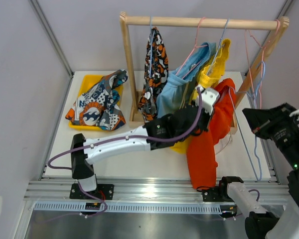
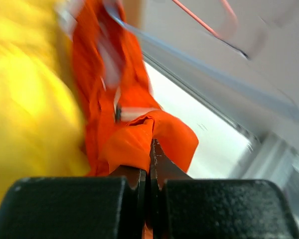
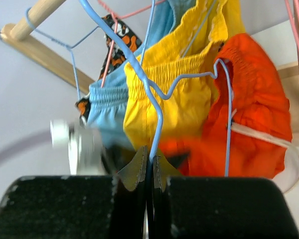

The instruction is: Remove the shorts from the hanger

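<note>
Three pairs of shorts hang on the wooden rack (image 1: 204, 22): a blotch-print pair (image 1: 154, 62), a light blue pair (image 1: 179, 84) and a yellow pair (image 1: 215, 64). The dark blue cartoon-print pair (image 1: 99, 102) lies in a yellow tray (image 1: 87, 81). My left gripper (image 1: 213, 110) (image 2: 150, 149) is shut on a fold of the red-orange shorts (image 2: 132, 144), which droop low and to the front. At the right, my right gripper (image 1: 254, 122) (image 3: 150, 160) is shut on a blue wire hanger (image 3: 139, 74) that runs into the red-orange shorts (image 3: 254, 109).
Bare pink and blue wire hangers (image 1: 256, 55) dangle at the rack's right end. The rack's upright posts (image 1: 127, 69) stand on the white table (image 1: 139, 159). Grey walls close in on both sides, and a metal rail (image 1: 154, 191) runs along the near edge.
</note>
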Tool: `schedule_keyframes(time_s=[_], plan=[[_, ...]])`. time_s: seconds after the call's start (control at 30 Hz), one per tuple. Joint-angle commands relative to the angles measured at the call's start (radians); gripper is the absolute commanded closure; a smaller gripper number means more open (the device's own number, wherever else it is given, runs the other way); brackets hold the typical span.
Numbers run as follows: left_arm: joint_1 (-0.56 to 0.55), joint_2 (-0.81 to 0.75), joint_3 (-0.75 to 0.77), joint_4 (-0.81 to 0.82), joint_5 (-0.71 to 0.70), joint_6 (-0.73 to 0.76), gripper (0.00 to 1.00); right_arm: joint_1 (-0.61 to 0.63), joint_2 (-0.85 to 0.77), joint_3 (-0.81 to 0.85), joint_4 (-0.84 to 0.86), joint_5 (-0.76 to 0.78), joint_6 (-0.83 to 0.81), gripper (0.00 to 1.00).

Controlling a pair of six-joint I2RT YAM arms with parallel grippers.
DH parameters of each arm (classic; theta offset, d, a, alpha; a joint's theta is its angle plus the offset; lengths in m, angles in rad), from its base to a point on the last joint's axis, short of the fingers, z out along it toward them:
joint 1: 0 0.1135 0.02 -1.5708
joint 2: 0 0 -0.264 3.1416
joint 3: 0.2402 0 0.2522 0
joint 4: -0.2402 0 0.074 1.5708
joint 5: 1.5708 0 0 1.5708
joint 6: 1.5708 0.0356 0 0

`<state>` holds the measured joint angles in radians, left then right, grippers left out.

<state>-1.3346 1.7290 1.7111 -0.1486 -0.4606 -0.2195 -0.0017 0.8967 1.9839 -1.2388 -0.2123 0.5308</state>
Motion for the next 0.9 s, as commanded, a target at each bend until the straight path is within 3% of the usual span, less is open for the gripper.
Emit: schedule_keyframes(time_s=[0.0, 0.13, 0.17, 0.4, 0.6, 0.87], plan=[[0.034, 0.044, 0.162, -0.087, 0.025, -0.001, 1.0, -0.001, -0.015, -0.011, -0.04, -0.027, 0.017, 1.0], [0.0, -0.018, 0.061, -0.04, 0.063, -0.035, 1.0, 0.025, 0.045, 0.05, -0.021, 0.019, -0.005, 1.0], [-0.015, -0.04, -0.043, -0.02, 0.051, -0.037, 1.0, 0.029, 0.083, 0.07, -0.013, 0.025, -0.008, 1.0], [-0.219, -0.192, -0.367, 0.03, -0.059, -0.13, 1.0, 0.028, 0.287, 0.256, 0.082, 0.129, -0.057, 1.0], [-0.36, -0.324, -0.497, -0.02, -0.168, -0.221, 1.0, -0.019, 0.419, 0.303, 0.212, 0.105, -0.072, 1.0], [-0.428, -0.443, -0.599, -0.127, -0.273, -0.299, 1.0, -0.124, 0.528, 0.279, 0.338, 0.01, -0.023, 1.0]])
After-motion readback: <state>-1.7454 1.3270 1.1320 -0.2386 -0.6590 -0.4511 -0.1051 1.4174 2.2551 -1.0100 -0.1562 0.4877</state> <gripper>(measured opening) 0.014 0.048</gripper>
